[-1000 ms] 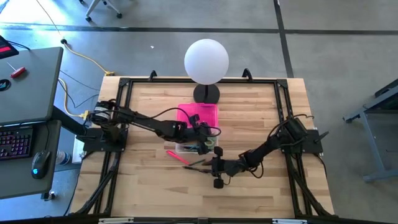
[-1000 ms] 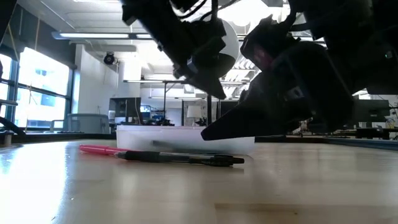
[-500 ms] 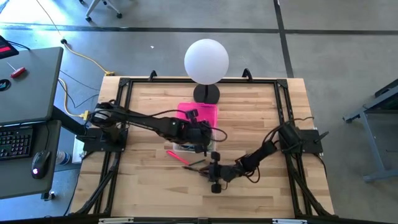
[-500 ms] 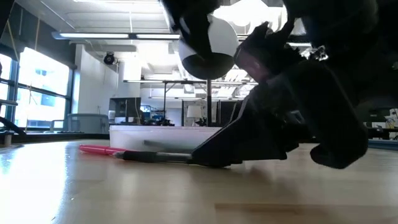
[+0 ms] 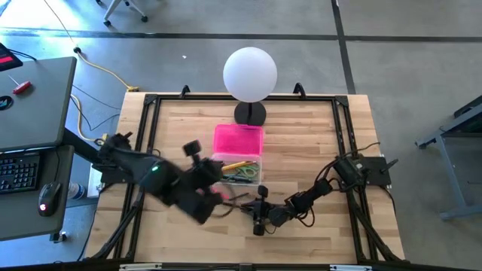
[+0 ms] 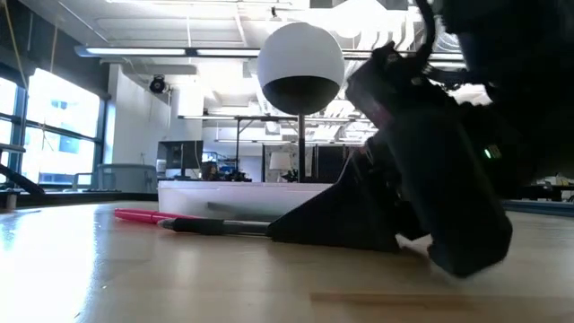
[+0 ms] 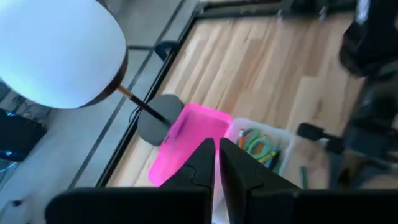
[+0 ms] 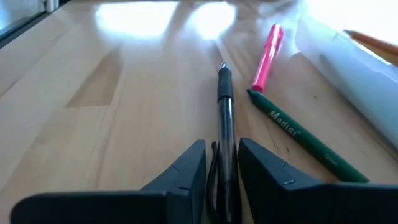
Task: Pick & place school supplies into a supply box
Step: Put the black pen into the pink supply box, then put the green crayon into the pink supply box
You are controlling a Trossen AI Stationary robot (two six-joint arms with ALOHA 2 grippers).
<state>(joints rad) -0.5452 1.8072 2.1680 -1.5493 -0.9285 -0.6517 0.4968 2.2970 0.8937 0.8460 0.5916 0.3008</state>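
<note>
While the right pincer lies low on the counter in the lower centre of the high view, its two fingers straddle a black pen, narrow gap, pinching or about to pinch — contact can't be confirmed. The pen lies flat on the wood, its tip pointing away from the pincer. Just beside it: a green pencil and a pink pen, both flat, near the wall of the supply box.

The box sits at centre frame in the high view, open, with yellow and green supplies inside. Its pink lid lies touching the box's far side, in front of the white globe lamp.

The left pincer hangs raised above the counter, lower left of the box in the high view, fingers nearly pressed together, nothing between them.
</note>
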